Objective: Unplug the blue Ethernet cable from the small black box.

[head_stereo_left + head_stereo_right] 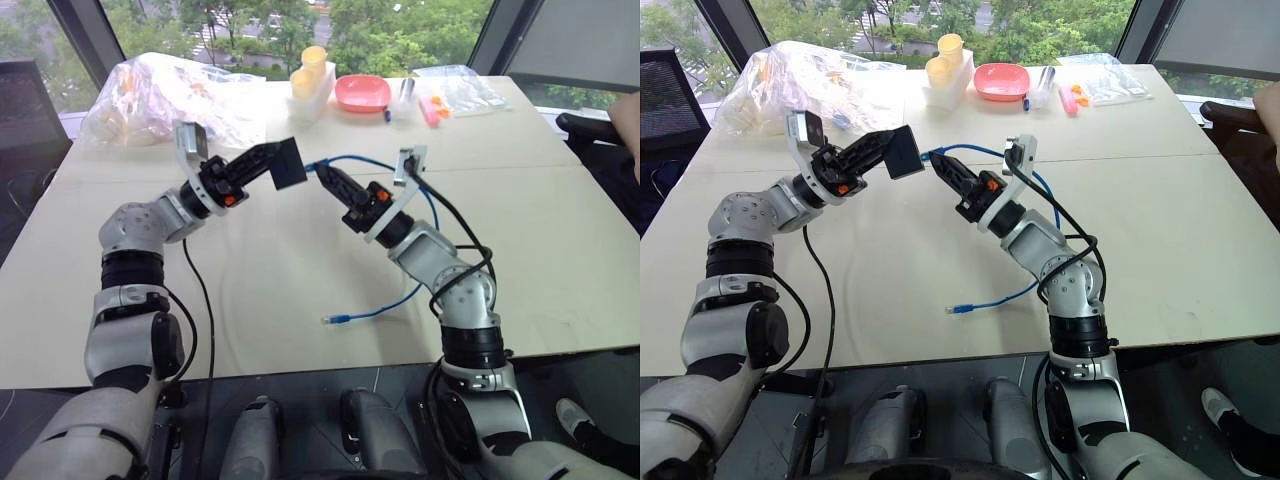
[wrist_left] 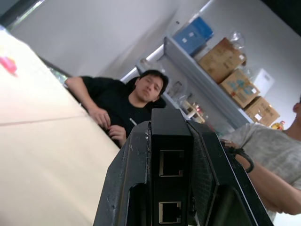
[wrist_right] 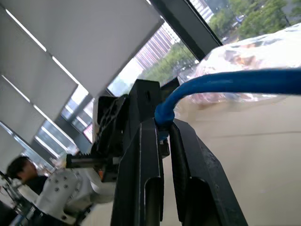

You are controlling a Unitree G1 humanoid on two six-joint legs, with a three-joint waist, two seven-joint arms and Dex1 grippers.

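Right gripper, clamped on the blue Ethernet cable, sits just right of the small black box pinched in the left gripper.

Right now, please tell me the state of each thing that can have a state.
small black box: held up off the table, both ports on left gripper's side empty.
blue Ethernet cable: plugged into box, one end gripped, other end lying on table.
left gripper: shut on box.
right gripper: shut on cable.
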